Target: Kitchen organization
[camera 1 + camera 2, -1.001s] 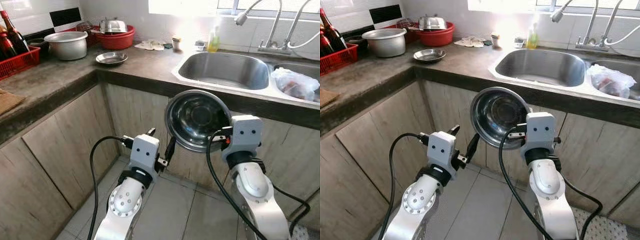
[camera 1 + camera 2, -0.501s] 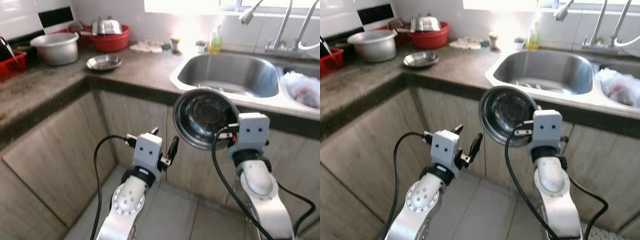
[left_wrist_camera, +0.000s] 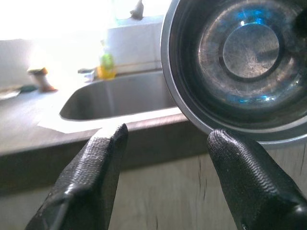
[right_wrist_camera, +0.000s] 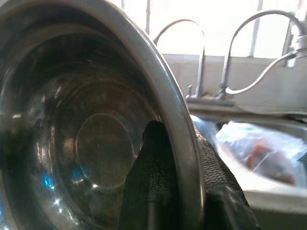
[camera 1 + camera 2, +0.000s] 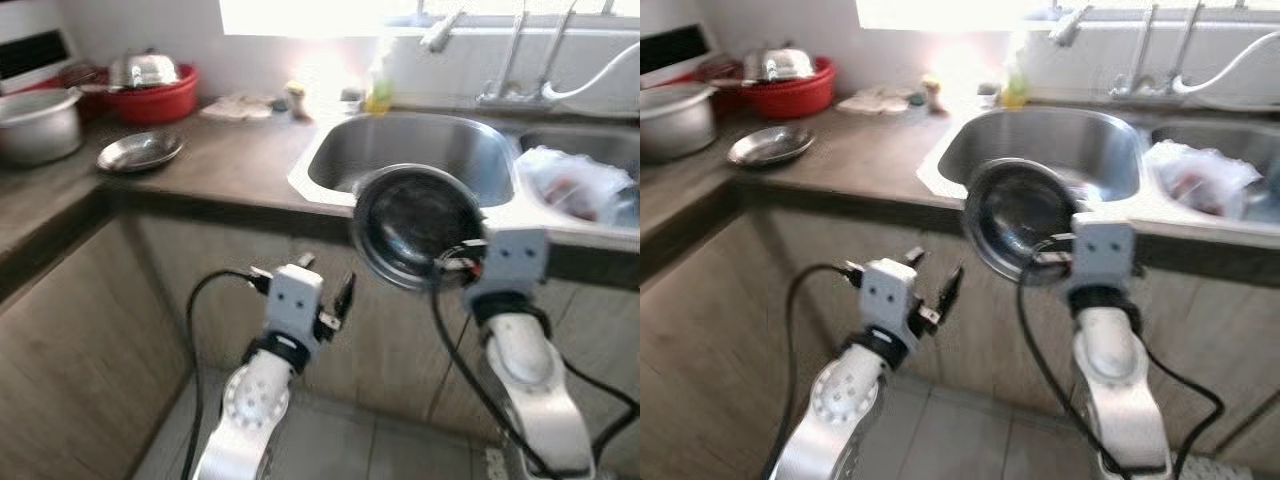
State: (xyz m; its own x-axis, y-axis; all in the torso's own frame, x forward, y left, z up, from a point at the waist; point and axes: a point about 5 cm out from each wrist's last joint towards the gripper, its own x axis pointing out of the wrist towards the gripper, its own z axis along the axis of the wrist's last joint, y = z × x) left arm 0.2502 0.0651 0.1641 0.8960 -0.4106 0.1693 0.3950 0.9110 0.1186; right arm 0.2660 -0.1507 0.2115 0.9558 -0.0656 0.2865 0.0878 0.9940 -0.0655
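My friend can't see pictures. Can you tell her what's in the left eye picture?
The robot's right hand holds a round shiny steel bowl by its rim, tipped on edge in front of a steel kitchen sink. Its left hand is open, lower down by the wooden cabinets. A small flat steel dish and a red plastic tub sit on the grey counter.

Both silver arms raised ahead of the robot's chest, elbows bent, wrists turned upward.

The left gripper (image 5: 322, 290) is held lower, its two black fingers (image 3: 91, 177) spread apart with nothing between them, a black cable looping from its wrist. The right gripper (image 4: 182, 167) sits higher, its fingers pinched on the rim of a steel bowl (image 5: 1015, 215), one inside the rim and one behind it, holding the bowl upright on edge, its hollow facing the head camera.
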